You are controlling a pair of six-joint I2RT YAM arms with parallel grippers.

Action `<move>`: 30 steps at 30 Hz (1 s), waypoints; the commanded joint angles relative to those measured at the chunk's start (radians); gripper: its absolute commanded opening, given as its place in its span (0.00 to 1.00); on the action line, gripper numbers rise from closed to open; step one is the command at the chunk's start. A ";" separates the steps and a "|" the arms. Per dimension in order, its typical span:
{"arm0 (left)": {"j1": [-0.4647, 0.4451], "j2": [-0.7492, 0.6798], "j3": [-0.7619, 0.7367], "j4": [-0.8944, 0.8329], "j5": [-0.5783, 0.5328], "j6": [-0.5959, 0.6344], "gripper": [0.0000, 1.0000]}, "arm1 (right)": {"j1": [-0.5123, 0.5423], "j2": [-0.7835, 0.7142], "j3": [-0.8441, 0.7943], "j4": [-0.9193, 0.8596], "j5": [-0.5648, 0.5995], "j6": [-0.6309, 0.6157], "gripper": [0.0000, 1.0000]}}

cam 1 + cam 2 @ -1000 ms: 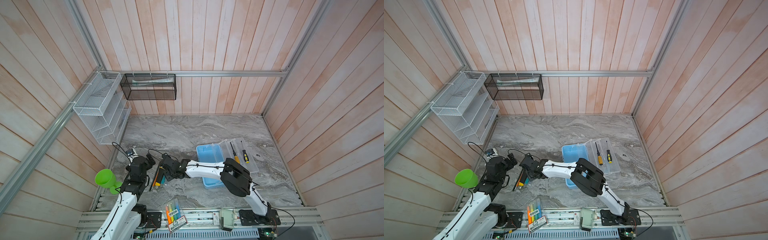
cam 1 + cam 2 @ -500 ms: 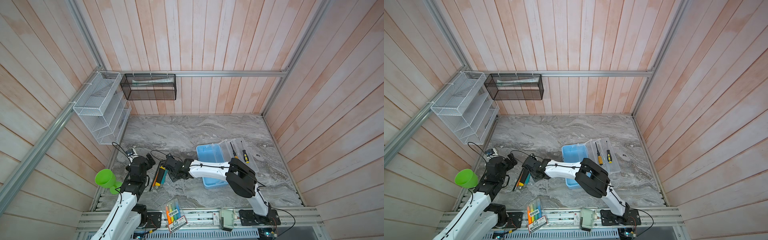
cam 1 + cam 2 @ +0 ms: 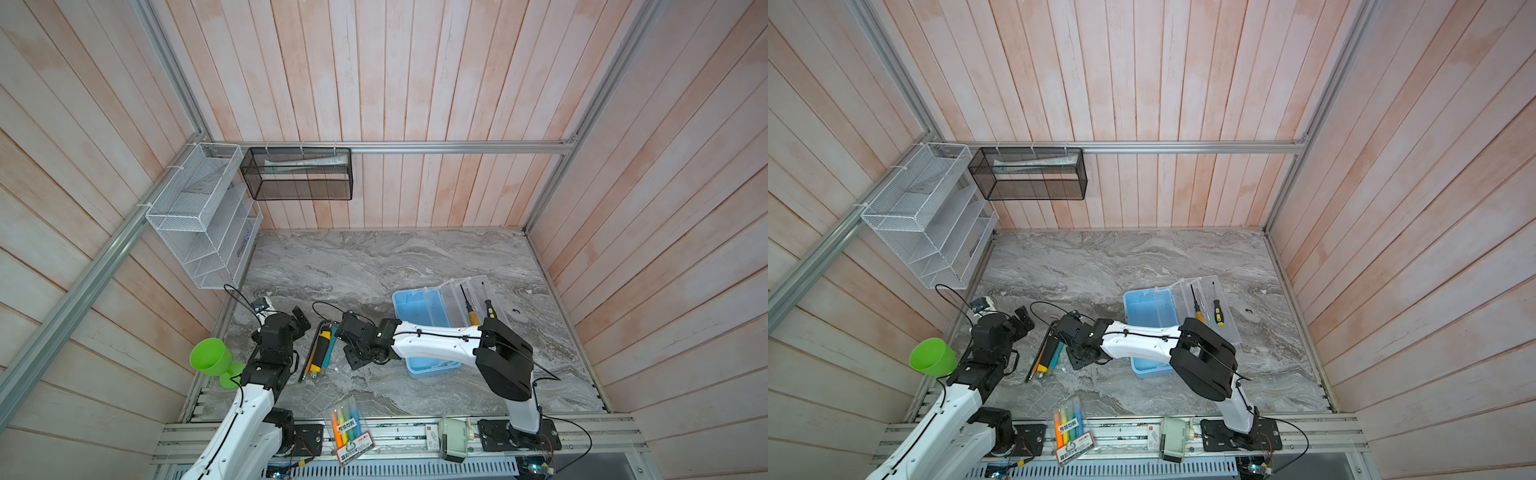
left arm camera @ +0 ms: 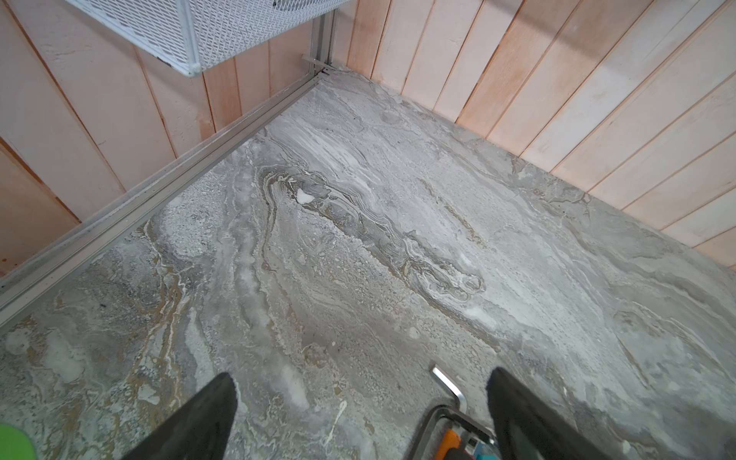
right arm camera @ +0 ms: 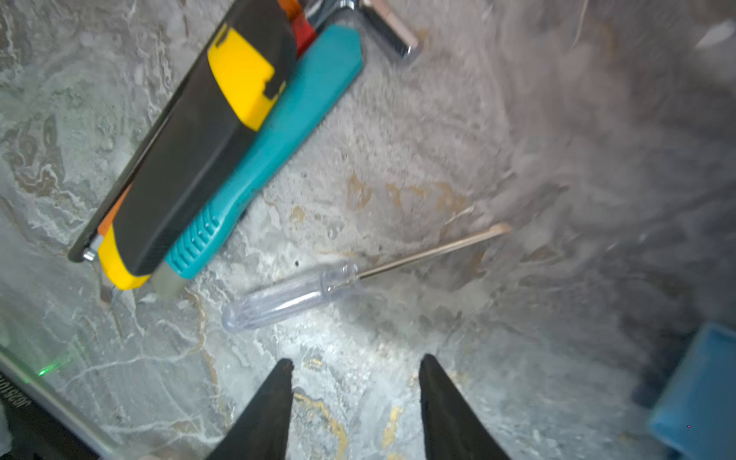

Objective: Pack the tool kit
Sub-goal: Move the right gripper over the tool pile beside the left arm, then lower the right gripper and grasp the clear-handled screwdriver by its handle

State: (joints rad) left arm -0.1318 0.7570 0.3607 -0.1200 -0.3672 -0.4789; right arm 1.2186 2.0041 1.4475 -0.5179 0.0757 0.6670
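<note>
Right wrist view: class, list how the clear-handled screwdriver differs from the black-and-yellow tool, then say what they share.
The clear-handled screwdriver is see-through and slim; the black-and-yellow tool is opaque and bulkier. The clear-handled screwdriver lies alone; the black-and-yellow tool lies against a teal tool. Both are on the marble table, outside the blue case.

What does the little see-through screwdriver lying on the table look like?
The clear screwdriver is small, with a rounded see-through plastic handle and a thin metal shaft whose tip looks flat. It lies flat on the grey marble table, by itself, a little apart from the teal tool. Only the table touches it. The right end effector is open near its handle and is not gripping it.
</note>
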 commanded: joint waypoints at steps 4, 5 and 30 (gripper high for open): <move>0.005 -0.012 -0.004 -0.004 0.001 -0.002 1.00 | 0.008 0.039 0.043 -0.003 -0.021 0.047 0.55; 0.005 -0.013 -0.005 -0.003 0.000 -0.003 1.00 | 0.009 0.047 0.060 -0.015 -0.015 0.045 0.56; 0.005 -0.019 -0.007 -0.005 -0.003 -0.003 1.00 | -0.046 0.183 0.156 0.004 -0.049 0.052 0.59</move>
State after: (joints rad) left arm -0.1310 0.7490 0.3607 -0.1200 -0.3676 -0.4789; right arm 1.1839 2.1471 1.5787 -0.4995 0.0269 0.7147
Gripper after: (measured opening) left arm 0.997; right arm 0.590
